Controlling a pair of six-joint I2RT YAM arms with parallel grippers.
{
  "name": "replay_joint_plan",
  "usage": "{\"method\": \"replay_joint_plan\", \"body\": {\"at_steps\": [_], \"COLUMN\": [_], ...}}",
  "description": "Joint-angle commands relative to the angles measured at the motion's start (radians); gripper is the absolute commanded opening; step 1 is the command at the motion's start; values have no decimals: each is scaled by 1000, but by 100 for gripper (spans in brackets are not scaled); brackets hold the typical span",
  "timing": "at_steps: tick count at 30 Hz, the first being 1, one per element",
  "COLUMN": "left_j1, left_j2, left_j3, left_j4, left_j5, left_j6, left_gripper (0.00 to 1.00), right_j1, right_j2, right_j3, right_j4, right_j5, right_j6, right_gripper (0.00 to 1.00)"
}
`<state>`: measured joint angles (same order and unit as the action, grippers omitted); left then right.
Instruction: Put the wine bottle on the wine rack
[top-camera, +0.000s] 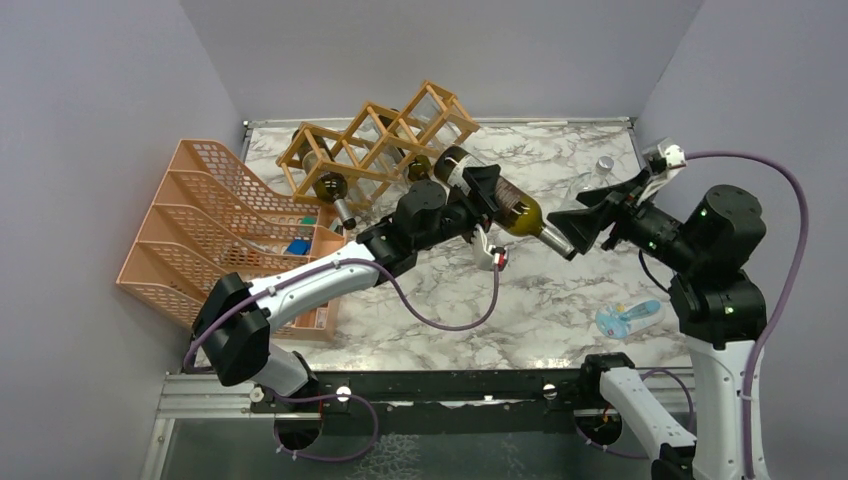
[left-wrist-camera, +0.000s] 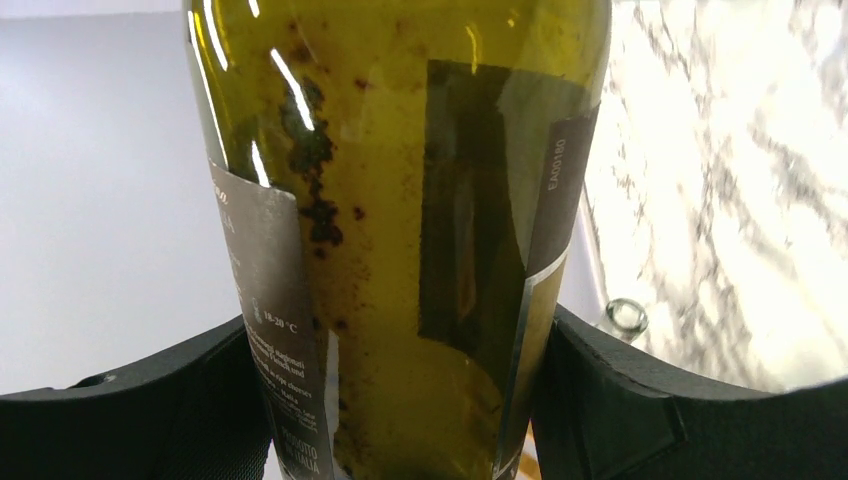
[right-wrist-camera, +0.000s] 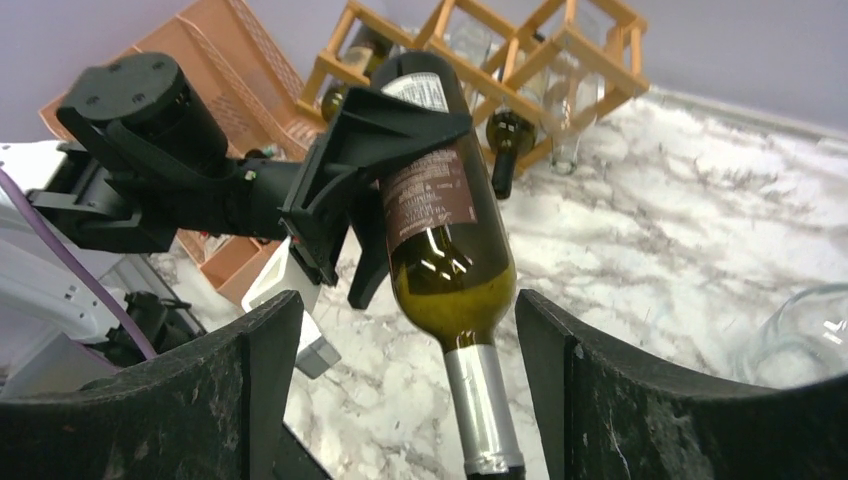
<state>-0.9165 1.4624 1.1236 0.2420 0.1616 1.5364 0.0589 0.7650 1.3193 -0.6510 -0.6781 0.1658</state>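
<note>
Top external view: seen from above the rig, noted left to right.
Far left: salmon-pink mesh organizer on the marbled desk; not part of the job.
Wine rack: the wine rack stands at the back of the desk, tilted. Some of its cells hold dark bottles, necks poking out toward the front.
Left fingers: left fingers are clamped on the body of the wine bottle, one pad on each side of the label.
Bottle position: off the desk, tipped. Its base points toward the rack and sits just beside the rack's near end. Its neck slopes down to the right.
Right fingers: right fingers are spread wide, with the foil-capped neck running between them. The right wrist view shows gaps on both sides, so I see no contact.
Far right: a clear glass bottle near the back, and a small blue-and-white item nearer the front.
Done: bottle lifted and carried close to the rack.
Left: not yet in any cell. My judgement is that it needs lining up with a free cell, sliding in, then releasing.
</note>
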Motion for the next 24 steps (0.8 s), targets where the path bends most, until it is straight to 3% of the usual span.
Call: {"method": "replay_joint_plan", "body": {"at_steps": [1,6,9,12,24], "left_j1": [13,19,25,30,35], "left_j2": [-27,-52,-71,-77,-45], "left_j3": [75,86,133,183,182], "left_j4": [47,-2,-66,-134,-90], "left_j5": [-36,-31,10,36,30], "left_j6": [235,265,197,169,320], "left_gripper": [0,0,0,0,0], "right_j1": [4,14,21,26,48], "right_j2": [18,63,76,81,117], "right_j3": [-48,-97,-134,-150,-205], "right_j4": [-42,-35,-24,-28,-37], "right_j5": [-27,-162,-226,-202,-152], "right_j6": [-46,-58,-52,-51,-56], "right_gripper": [80,75,72,71,67]}}
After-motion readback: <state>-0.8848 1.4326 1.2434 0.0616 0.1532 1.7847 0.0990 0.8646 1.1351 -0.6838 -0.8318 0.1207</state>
